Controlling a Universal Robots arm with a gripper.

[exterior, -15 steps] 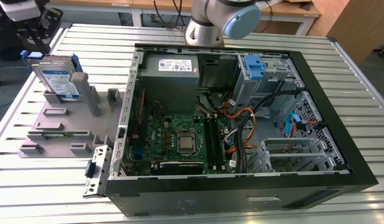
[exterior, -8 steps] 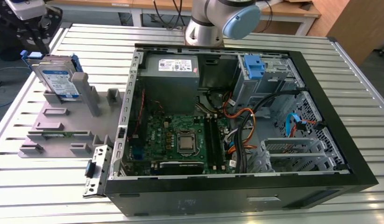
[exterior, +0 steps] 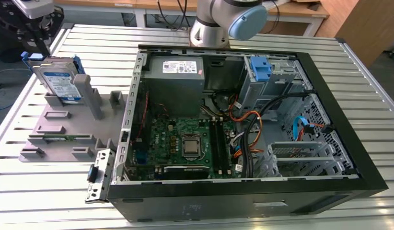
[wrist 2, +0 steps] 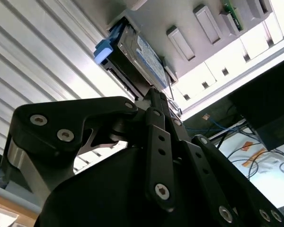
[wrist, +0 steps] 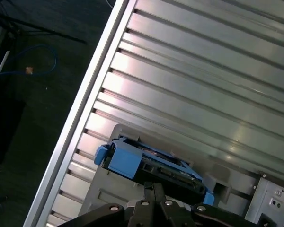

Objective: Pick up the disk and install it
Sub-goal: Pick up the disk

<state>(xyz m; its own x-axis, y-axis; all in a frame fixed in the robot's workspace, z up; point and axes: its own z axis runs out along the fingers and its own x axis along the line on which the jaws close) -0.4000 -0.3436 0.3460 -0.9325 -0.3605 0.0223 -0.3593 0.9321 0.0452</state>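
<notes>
The disk (exterior: 61, 81) stands on edge in a grey holder (exterior: 63, 129) at the exterior view's left, silver with a white-and-blue label and a blue carrier frame. My gripper (exterior: 34, 51) hangs just above the disk's far upper corner. In both wrist views the disk (wrist 2: 142, 52) (wrist: 125, 158) lies straight beyond the fingertips. The gripper (wrist 2: 153, 93) (wrist: 154, 187) looks shut, its black fingers meeting in a point right at the disk's edge with nothing between them.
An open black computer case (exterior: 248, 189) lies flat on the slatted metal table (exterior: 56, 201), to the holder's right in the exterior view. Inside are a grey power-supply box (exterior: 174, 69), a motherboard (exterior: 184, 143), cables and a blue latch (exterior: 261, 69) at a metal bay. The arm's base (exterior: 223, 21) stands behind the case.
</notes>
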